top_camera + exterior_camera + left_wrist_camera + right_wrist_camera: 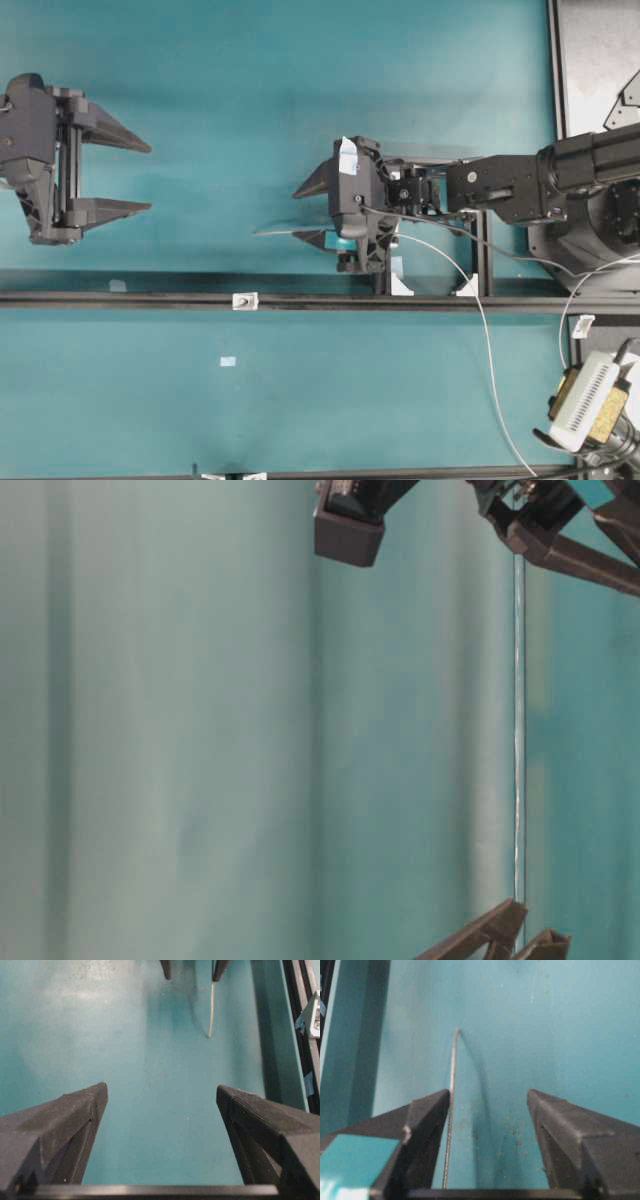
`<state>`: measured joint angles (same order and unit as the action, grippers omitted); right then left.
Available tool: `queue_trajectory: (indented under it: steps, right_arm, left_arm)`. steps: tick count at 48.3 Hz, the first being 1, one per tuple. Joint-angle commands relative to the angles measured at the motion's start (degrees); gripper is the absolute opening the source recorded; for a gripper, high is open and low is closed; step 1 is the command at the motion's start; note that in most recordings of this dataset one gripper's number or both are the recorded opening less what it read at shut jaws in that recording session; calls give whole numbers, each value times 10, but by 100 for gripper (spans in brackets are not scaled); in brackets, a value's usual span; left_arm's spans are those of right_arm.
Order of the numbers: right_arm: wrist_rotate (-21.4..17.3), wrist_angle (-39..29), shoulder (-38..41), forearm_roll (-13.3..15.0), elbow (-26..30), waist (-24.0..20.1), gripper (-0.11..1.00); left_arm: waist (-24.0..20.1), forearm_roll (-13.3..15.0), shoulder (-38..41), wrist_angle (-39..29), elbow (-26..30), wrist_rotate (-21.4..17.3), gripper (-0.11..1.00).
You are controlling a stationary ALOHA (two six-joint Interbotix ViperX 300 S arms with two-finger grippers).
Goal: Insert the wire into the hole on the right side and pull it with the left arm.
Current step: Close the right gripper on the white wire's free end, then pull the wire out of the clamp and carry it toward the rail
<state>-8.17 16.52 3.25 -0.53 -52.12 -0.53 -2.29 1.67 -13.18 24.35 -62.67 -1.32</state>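
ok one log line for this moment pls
left gripper: open, idle | right gripper: open, wire between fingers against one | hole: wire not inserted

Light falls evenly and fairly bright from above onto my teal table (250,80), with a paler washed patch near the middle of the overhead view. From my left wrist camera, a whitish glare sits on the surface at upper left, and my own fingers (65,1125) loom soft and out of focus. My right wrist view is grainy; the wire (451,1090) casts a faint shadow beside itself. The table-level view is hazy throughout.
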Motion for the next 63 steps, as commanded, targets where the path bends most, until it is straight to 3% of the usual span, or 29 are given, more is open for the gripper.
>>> queue_trajectory:
  steps: [1,13,23,26,50,63]
  right_arm:
    - [-1,8,-5,0,11,-1,66]
    - [-1,8,-5,0,10,-1,57]
    - [-1,6,-5,0,9,-1,12]
    - [-1,5,-5,0,8,-1,4]
    - [-1,5,-6,0,11,-1,3]
    - [0,-5,-47,0,11,-1,3]
  left_arm:
    - [-2,1,-4,4,11,-1,75]
    - [-2,0,-5,5,10,-1,75]
    - [-2,1,-5,5,11,0,75]
    - [-2,1,-5,4,11,0,75]
    - [-2,1,-5,5,11,1,75]
    - [-3,1,-5,4,11,1,75]
